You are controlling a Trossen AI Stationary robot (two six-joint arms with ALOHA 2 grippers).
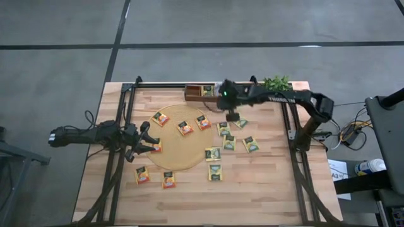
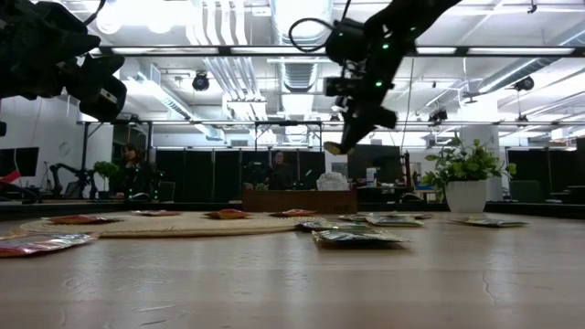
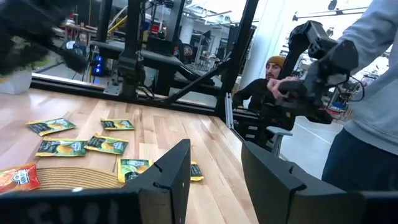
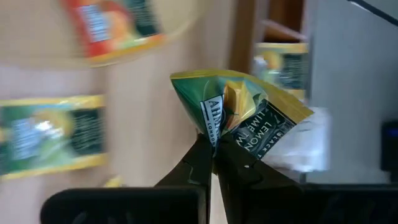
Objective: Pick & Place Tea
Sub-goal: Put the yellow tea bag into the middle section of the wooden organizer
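Note:
My right gripper [image 1: 232,116] hangs over the table near the round tan mat's [image 1: 180,157] far right edge. It is shut on a green-yellow tea sachet [image 4: 242,115], which also shows in the low view [image 2: 335,147]. My left gripper [image 1: 146,140] is open and empty above the mat's left edge; its fingers [image 3: 177,171] stand apart. Orange sachets [image 1: 185,128] lie flat on the mat. Green-yellow ones [image 1: 229,143] lie on the wood right of it. The brown wooden tray [image 1: 199,93] sits at the far edge. My right gripper pinches the green-yellow sachet between its two fingertips [image 4: 202,163] at one edge [image 4: 217,142], where the foil is crumpled into a fold. The fingers point down from above. The sachet is lifted clear of the table and hangs below the fingers [image 2: 335,147].
A potted plant [image 1: 276,82] stands at the far edge right of the tray. Two more orange sachets [image 1: 142,174] lie on the wood near the mat's near left side. Black frame rails [image 1: 123,120] run along both sides of the table. People show beyond the table [image 3: 373,93].

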